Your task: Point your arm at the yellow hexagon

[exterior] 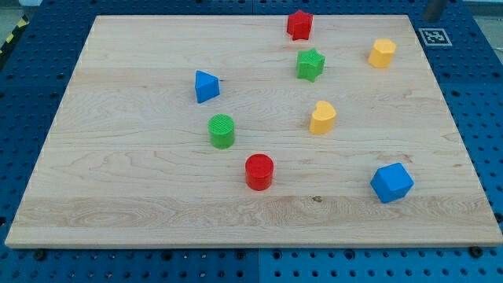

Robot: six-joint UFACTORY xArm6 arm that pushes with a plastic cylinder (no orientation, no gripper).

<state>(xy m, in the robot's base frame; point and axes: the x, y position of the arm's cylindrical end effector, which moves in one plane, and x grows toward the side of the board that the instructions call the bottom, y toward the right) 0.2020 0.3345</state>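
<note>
The yellow hexagon (382, 53) sits on the wooden board (126, 196) near its top right corner. A short dark stub of my rod enters from the view's top edge at the right. My tip (431, 18) is just past the board's top right corner, up and to the right of the yellow hexagon and well apart from it. It touches no block.
A yellow heart (322, 117) lies mid-board. Left of the hexagon are a green star (310, 64) and a red star (299, 24). Also on the board: blue triangle (206, 86), green cylinder (222, 130), red cylinder (258, 171), blue cube (391, 182). A black-and-white marker (434, 36) lies below the tip.
</note>
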